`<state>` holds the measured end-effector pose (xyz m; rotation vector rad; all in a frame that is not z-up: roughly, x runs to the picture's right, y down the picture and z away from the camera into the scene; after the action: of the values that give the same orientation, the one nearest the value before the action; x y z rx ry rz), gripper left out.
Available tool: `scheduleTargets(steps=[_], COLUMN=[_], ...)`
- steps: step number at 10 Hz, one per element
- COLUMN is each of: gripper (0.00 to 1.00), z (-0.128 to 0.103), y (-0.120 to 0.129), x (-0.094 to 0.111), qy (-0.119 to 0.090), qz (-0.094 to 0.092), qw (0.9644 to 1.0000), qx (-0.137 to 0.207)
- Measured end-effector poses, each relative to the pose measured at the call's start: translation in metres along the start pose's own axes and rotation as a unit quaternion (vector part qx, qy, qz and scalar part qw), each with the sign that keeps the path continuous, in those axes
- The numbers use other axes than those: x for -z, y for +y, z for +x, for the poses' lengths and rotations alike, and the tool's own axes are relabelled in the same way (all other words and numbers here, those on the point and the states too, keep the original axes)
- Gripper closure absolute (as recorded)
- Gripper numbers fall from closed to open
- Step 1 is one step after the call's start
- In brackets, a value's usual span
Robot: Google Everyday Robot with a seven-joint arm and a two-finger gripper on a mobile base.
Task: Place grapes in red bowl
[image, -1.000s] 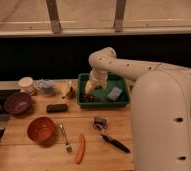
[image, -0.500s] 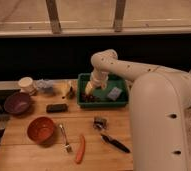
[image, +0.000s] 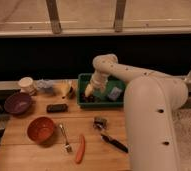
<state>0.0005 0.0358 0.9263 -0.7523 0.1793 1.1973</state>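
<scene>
The hand (image: 91,91), part open and holding nothing, hangs in the green bin (image: 109,104) just above the grapes (image: 92,98) lying inside it; lower straight, then close gently around the whole bunch.

hand (image: 90,92) in bin (image: 105,104), over grapes (image: 88,99) — red bowl (image: 40,129) front-left (on table (image: 75,118))

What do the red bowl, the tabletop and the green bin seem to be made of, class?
Red bowl: likely plastic, smooth even colour. Tabletop: wood, pale brown with a seam line. Green bin, with the gripper inside it: probably plastic, uniform colour, thin straight walls.
</scene>
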Motion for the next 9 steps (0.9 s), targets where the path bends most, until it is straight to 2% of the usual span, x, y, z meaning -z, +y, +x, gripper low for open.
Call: scheduleTargets(steps=[4,5,6,8,9], gripper=[0.36,0.38,0.45,0.67,0.75], z=[0.000,0.001,0.002,0.003,0.003], y=[-0.005,-0.007,-0.006,-0.005,-0.005], x=[-0.035,-0.037,-0.037,-0.034,-0.032], qy=[0.017,0.018,0.019,0.018,0.016], qz=[-0.029,-0.031,-0.031,-0.035,-0.036], qw=[0.9993,0.9992,0.9992,0.9992,0.9991], qx=[-0.014,-0.016,-0.014,-0.012,-0.012])
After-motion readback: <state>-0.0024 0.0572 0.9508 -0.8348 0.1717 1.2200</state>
